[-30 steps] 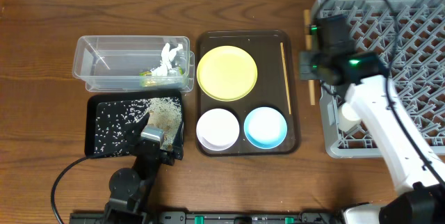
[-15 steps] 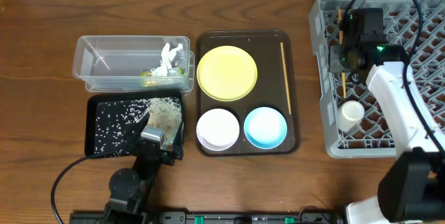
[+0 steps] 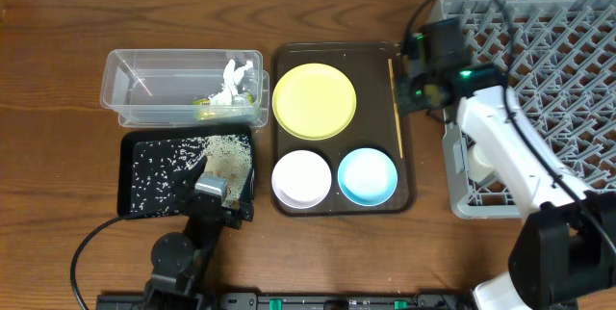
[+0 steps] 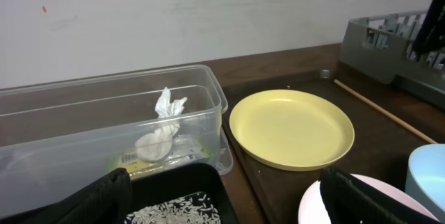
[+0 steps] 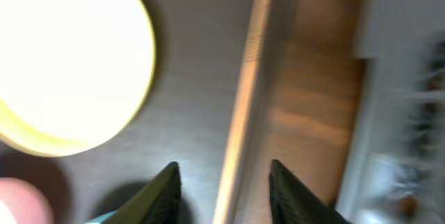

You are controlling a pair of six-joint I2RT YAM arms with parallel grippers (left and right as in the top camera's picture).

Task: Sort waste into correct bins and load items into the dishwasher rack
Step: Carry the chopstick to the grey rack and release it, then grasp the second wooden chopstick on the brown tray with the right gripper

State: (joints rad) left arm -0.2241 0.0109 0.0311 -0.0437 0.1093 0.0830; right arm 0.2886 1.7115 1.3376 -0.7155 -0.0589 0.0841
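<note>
A wooden chopstick [image 3: 396, 108] lies along the right side of the brown serving tray [image 3: 289, 60]. My right gripper [image 3: 414, 67] hovers over its far end. In the right wrist view the chopstick [image 5: 243, 99] runs between the open right gripper [image 5: 224, 163], touching neither finger. The yellow plate [image 3: 314, 101], white bowl [image 3: 302, 177] and light-blue bowl [image 3: 367, 176] sit on the same tray. My left gripper [image 3: 217, 190] rests open over the black tray [image 3: 123, 175] of rice grains [image 3: 226, 151]. The clear tub [image 3: 144, 89] holds crumpled paper [image 3: 234, 74] and a green wrapper [image 3: 205, 108]. The grey rack [image 3: 481, 209] stands at the right.
A white cup [image 3: 477, 164] stands in the rack's near left corner, partly under my right arm. From the left wrist camera the plate [image 4: 292, 126] lies ahead, the tub [image 4: 83, 113] to its left, and the rack [image 4: 396, 43] far right.
My right gripper carried a chopstick over the rack, left it there, then swung left over the brown tray and opened. The left arm has not moved.
</note>
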